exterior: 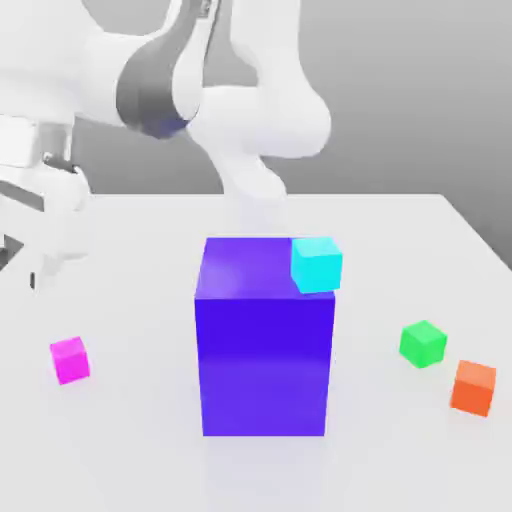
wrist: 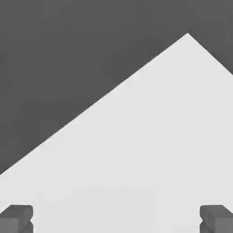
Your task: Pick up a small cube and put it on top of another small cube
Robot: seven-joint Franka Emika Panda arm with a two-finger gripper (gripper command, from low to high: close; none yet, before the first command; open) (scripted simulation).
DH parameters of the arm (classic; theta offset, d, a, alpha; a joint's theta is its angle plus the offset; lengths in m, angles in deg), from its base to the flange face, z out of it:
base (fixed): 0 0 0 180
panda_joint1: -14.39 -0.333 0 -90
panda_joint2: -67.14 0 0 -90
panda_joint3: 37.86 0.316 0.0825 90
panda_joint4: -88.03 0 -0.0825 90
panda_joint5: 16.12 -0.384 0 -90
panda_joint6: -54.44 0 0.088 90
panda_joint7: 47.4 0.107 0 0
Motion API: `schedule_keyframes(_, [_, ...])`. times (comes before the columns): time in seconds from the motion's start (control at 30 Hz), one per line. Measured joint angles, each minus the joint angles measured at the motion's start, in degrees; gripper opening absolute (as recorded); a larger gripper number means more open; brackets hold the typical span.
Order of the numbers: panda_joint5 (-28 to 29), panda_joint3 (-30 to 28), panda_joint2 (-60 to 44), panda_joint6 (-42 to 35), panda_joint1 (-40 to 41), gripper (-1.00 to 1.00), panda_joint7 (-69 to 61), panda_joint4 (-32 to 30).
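The small magenta-pink cube (exterior: 70, 359) lies on the white table (exterior: 120, 440) at the exterior view's left, in front of the arm's hand. The small green cube (exterior: 423, 343) lies at the exterior view's right, on the far side of the big block from the magenta one. My gripper (exterior: 25, 262) hangs at the exterior view's left edge, above and behind the magenta cube, not touching it. In the hand view my gripper (wrist: 116, 220) is open, its dark fingertips (wrist: 17, 217) wide apart with only bare table between them.
A tall blue-purple block (exterior: 265, 345) stands mid-table between the two cubes, with a cyan small cube (exterior: 316, 264) on its front right top corner. An orange small cube (exterior: 474, 387) sits just right of the green one. The hand view shows a table corner (wrist: 187, 35) against dark floor.
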Motion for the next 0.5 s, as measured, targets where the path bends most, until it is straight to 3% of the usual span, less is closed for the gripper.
schedule_keyframes(0.2, [-9.0, -3.7, -11.0, 7.0, 7.0, 0.0, -4.1, -6.1])
schedule_keyframes(0.43, [-21.8, 7.1, -25.3, 17.8, 15.1, 0.0, -13.2, -4.4])
schedule_keyframes(0.47, [-22.3, 8.2, -26.7, 18.9, 16.2, -1.0, -13.7, -4.1])
schedule_keyframes(0.5, [-22.3, 8.2, -26.7, 18.9, 16.2, -1.0, -13.7, -4.1])
